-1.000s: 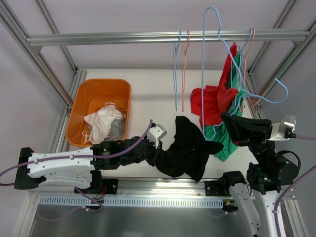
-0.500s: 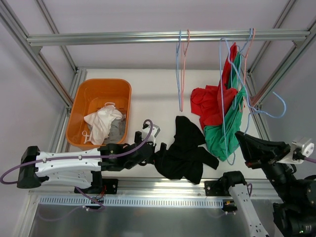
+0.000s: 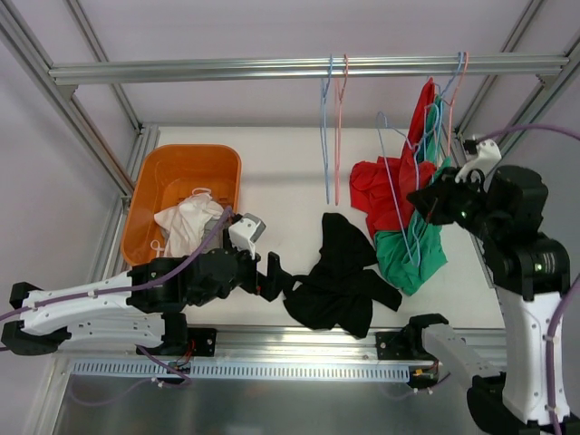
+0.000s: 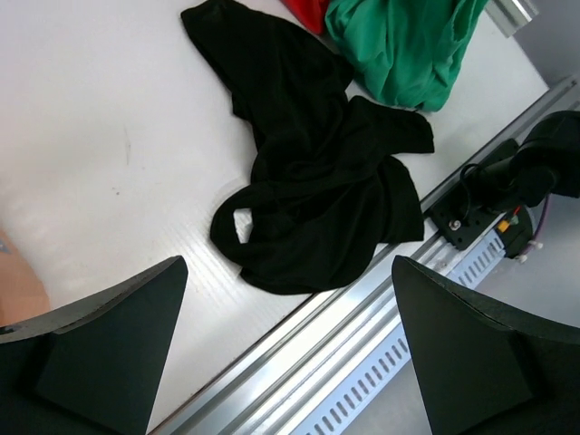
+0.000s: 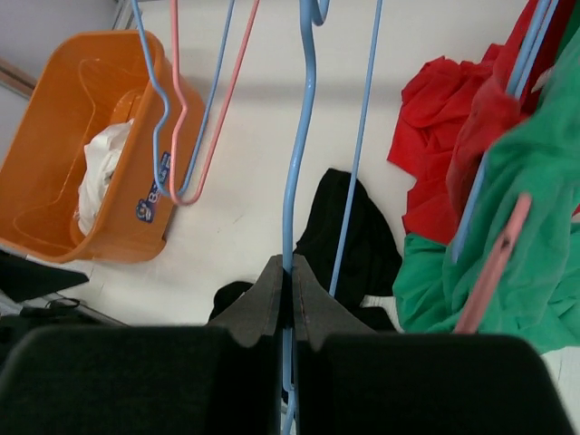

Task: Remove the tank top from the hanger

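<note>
You had the black tank top [image 3: 337,276] off the hanger and lying crumpled on the white table [image 3: 281,172], close to the near rail. One strap loop showed at its near-left edge in the left wrist view. The left gripper [image 3: 272,277] sat just beside the garment's left edge. Its jaws were spread wide and held nothing. In the wrist view the tank top lay in the gap between the two fingers and ahead of them, with no cloth caught on either finger.

Your right gripper [image 5: 288,281] was up near the hanging clothes, well apart from the tank top. Its jaws were clenched on the wire of a blue hanger [image 5: 299,163]. In that wrist view the tank top lay on the table below, past the pinched wire.

A red garment [image 3: 381,190] and a green garment [image 3: 408,254] draped from the rack down to the table, the green one just beside the tank top's right side. An orange basket [image 3: 145,204] at the left held a white garment [image 3: 186,227].
</note>
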